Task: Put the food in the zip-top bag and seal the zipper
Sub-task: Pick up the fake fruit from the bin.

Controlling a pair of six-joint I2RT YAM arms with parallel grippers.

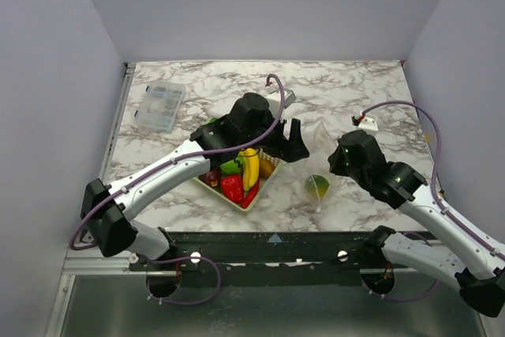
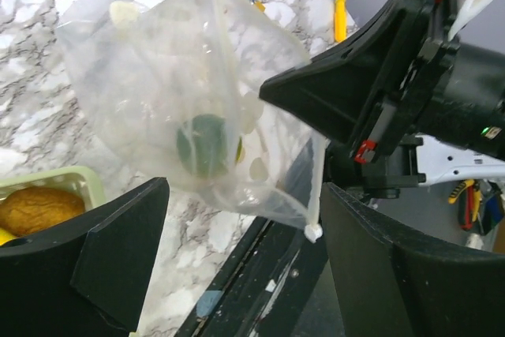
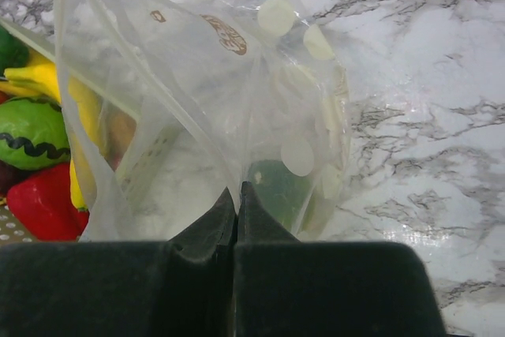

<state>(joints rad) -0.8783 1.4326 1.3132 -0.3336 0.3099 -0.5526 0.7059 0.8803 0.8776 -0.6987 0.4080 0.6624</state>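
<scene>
Status: early in the filling stage.

Right gripper (image 3: 237, 199): fingers together, clamped on a fold of the zip-top bag (image 2: 158, 76) at its edge, holding it raised above the table (image 1: 355, 92), just right of the basket (image 2: 75, 175).

Left gripper (image 1: 290, 144): jaws well apart, nothing between them. It hovered between basket and bag, facing the bag.

In the bag: one round green fruit (image 2: 201, 146) showed through the plastic, low in the bag. No other food could be made out inside.

In the basket: a banana (image 1: 251, 167), a red pepper (image 1: 233, 187), a striped green fruit (image 3: 31, 136) and an orange-brown fruit (image 2: 31, 209), with more pieces partly hidden under the left arm.

Zipper (image 2: 315, 195): seen as a thin strip along one edge, ending in a small white tab. Whether the mouth was open could not be told for sure. With the basket this full, I judged it not yet sealed.

Judgement: one piece done, the bulk of the food left to move, then the seal. The empty left gripper looked due for another pick from the basket.
</scene>
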